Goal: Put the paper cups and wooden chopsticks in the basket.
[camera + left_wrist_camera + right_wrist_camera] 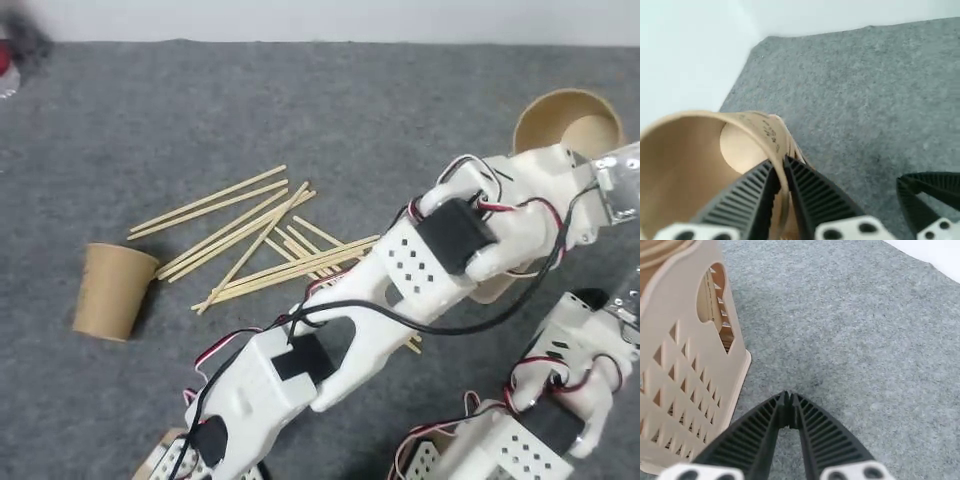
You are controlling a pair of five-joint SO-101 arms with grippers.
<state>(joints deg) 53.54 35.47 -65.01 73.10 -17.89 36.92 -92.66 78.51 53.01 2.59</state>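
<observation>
While within left tool (pixel 779 166), paper cup (pixel 685 165) sideways.

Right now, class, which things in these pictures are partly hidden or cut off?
Beige slotted plastic basket: right wrist view, frame edges cut it off; contents unclear.
Pale wooden chopsticks: high view, white left arm covers the pile's right end.
Brown paper cup: left wrist view, left gripper and frame edge hide part of its rim.

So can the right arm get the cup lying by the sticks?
Probably not right now. The tipped cup lies across the table from the right gripper, which is shut beside the basket. The left arm stretches between them, holding a second cup.
</observation>
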